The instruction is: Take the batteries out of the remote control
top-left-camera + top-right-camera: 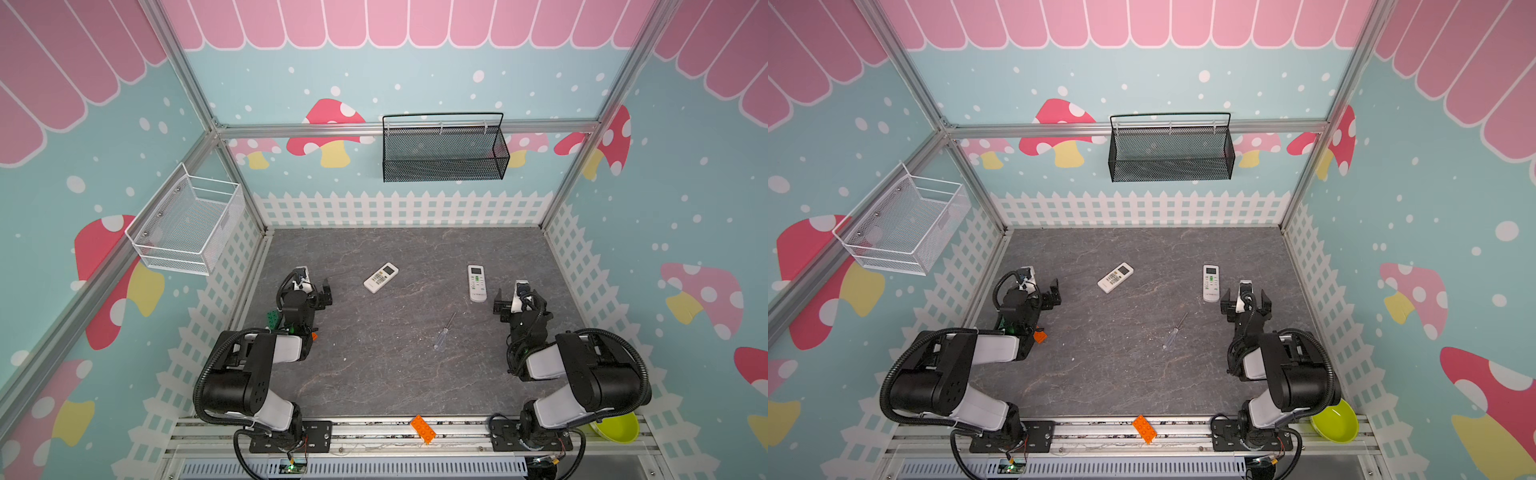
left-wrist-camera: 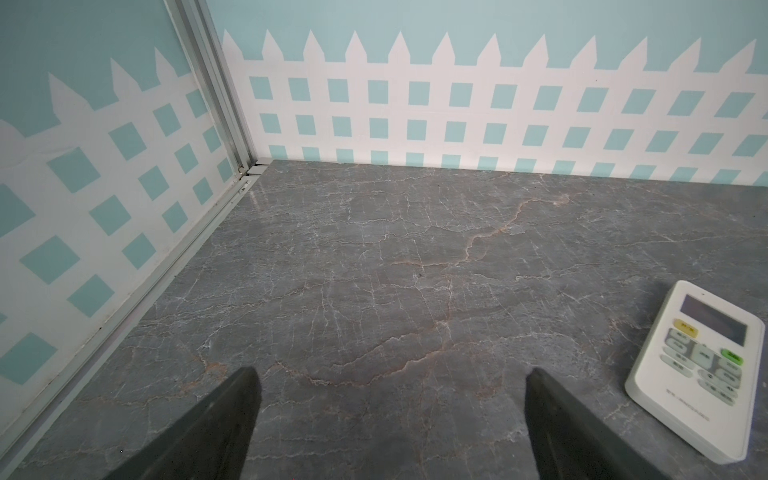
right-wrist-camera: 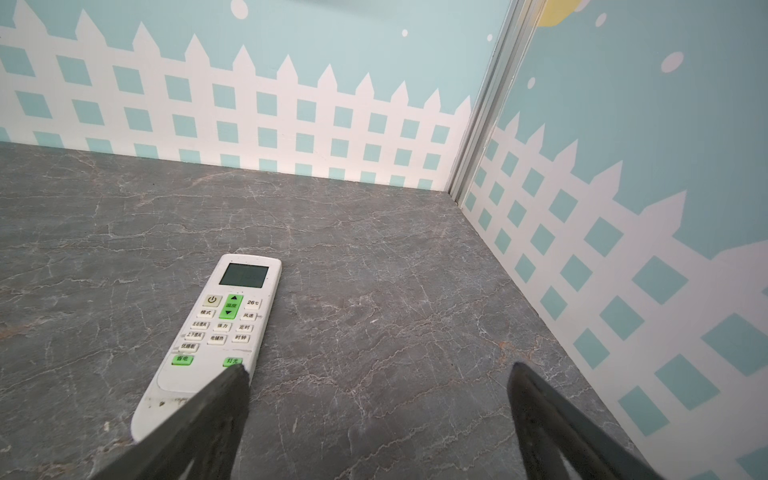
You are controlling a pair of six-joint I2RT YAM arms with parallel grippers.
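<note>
Two white remote controls lie face up on the grey table. One remote sits tilted left of centre and shows in the left wrist view. The other remote lies straight at the right and shows in the right wrist view. The batteries are hidden. My left gripper stands open over bare table, left of the tilted remote. My right gripper is open just right of the straight remote's near end, holding nothing.
A clear-handled screwdriver lies mid-table between the arms. An orange brick rests on the front rail, and a green bowl sits at the front right. A black mesh basket hangs on the back wall, a white one on the left wall.
</note>
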